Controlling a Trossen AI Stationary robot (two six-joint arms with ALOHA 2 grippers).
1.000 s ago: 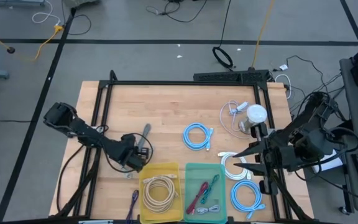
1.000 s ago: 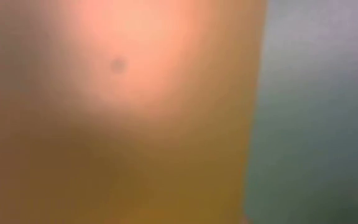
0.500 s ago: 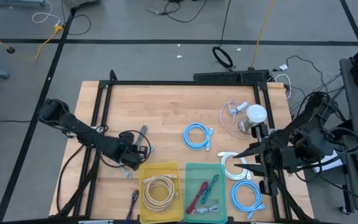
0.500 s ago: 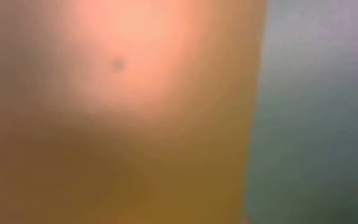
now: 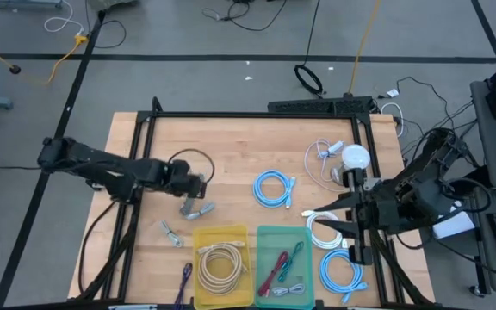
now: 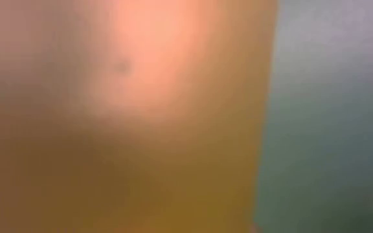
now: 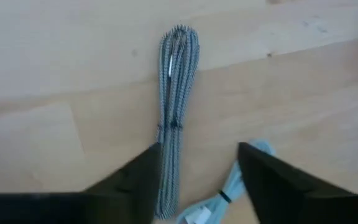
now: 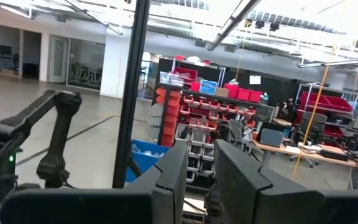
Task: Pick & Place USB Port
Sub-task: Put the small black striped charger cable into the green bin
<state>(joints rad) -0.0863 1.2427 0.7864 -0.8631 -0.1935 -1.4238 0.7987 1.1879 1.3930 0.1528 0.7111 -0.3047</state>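
The pale wooden surface (image 5: 231, 151) carries a yellow plastic bin (image 5: 223, 265) at its near edge. Above it hangs the left end effector (image 5: 198, 186), fingers apart and empty. The bundled grey braided USB cable (image 7: 174, 118) lies just beside it. The right end effector (image 5: 344, 226) hovers, fingers nearly together.

The low view was wholly blurred into orange and grey-green patches, with nothing on the worktop told apart. In the left wrist view the grey cable (image 7: 174, 118) ran nearly to the picture's edge, and the pale blue cable (image 7: 229, 190) beside it was cut off and soft. The purple cable (image 5: 185, 280) was cropped at the high view's lower edge.
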